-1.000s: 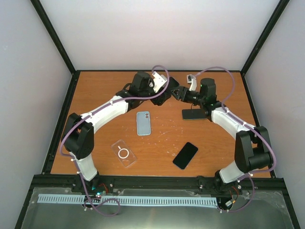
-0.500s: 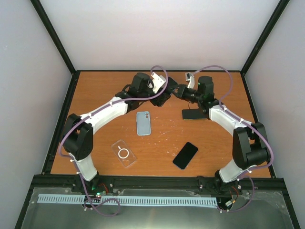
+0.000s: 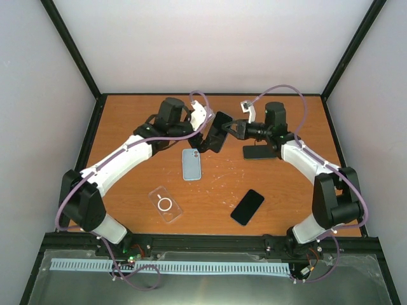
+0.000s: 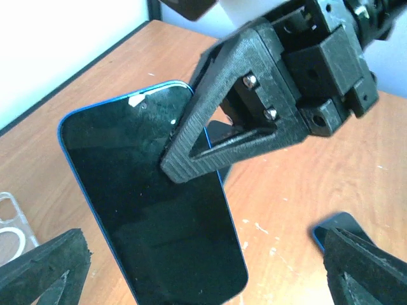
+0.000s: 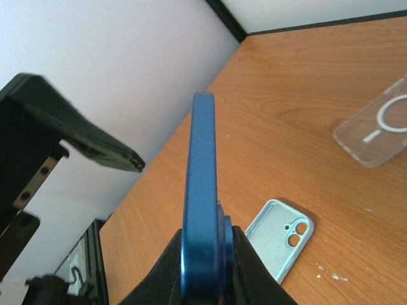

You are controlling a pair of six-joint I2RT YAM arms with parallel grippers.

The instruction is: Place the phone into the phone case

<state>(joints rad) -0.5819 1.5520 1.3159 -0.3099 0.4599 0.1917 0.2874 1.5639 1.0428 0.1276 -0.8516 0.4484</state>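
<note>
My right gripper (image 3: 229,129) is shut on a blue phone (image 3: 218,131) with a dark screen and holds it on edge above the table. In the right wrist view the phone's blue edge (image 5: 202,190) stands between the fingers (image 5: 251,267) of my right gripper (image 5: 206,248). My left gripper (image 3: 203,130) is open just left of the phone. Its two fingers (image 4: 38,270) stand wide apart on either side of the phone's screen (image 4: 146,210), not touching it. The light blue phone case (image 3: 191,164) lies open side up on the table below the phone, and also shows in the right wrist view (image 5: 280,238).
A clear case with a white ring (image 3: 165,203) lies front left. A black phone (image 3: 247,206) lies front right. Another dark flat device (image 3: 259,151) lies under my right arm. Black frame rails run along the table's edges.
My left arm has drawn back to the left, away from my right gripper. The phone now shows between the two grippers, held by the right one, which shifted slightly left.
</note>
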